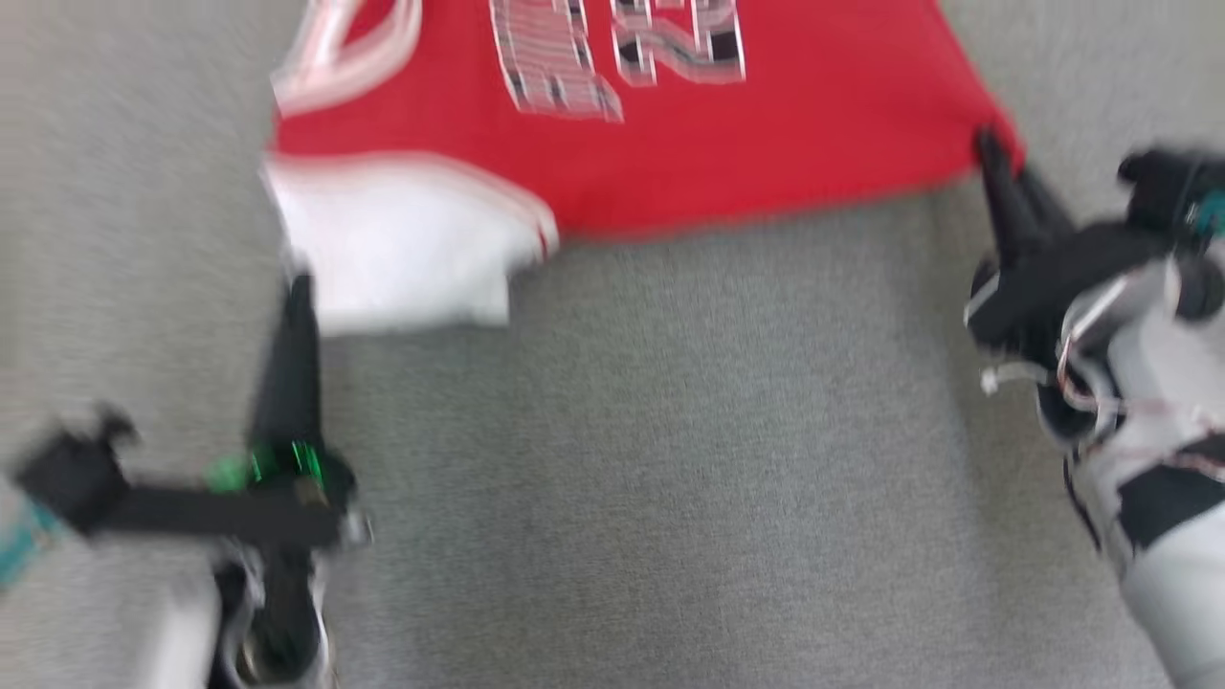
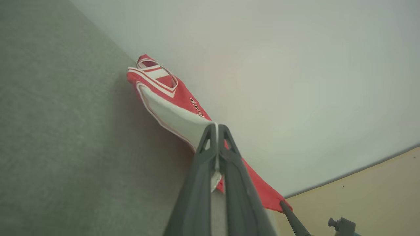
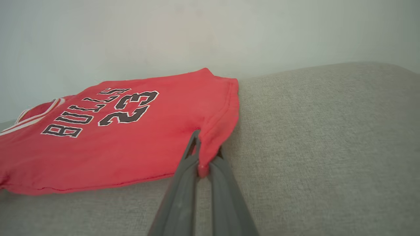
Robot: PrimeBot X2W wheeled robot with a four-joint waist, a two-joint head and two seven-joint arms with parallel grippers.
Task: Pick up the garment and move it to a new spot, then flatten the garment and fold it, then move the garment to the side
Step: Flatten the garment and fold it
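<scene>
My left gripper (image 2: 216,127) is closed tight on the white side panel (image 1: 402,249) of the red soft-cloth basketball jersey with black and white lettering (image 1: 766,144), at its near left corner. My right gripper (image 3: 200,147) is closed too, and it pinches the red hem corner (image 3: 215,141) on the other side. The jersey lies spread on the grey woven fabric surface (image 1: 670,459), print side up, between my two grippers. I judge it to be very light and limp, so it will sag and wrinkle if the corners come together. Thin cloth can slip from narrow fingertips. The corners and hem seams seem the best places to hold.
</scene>
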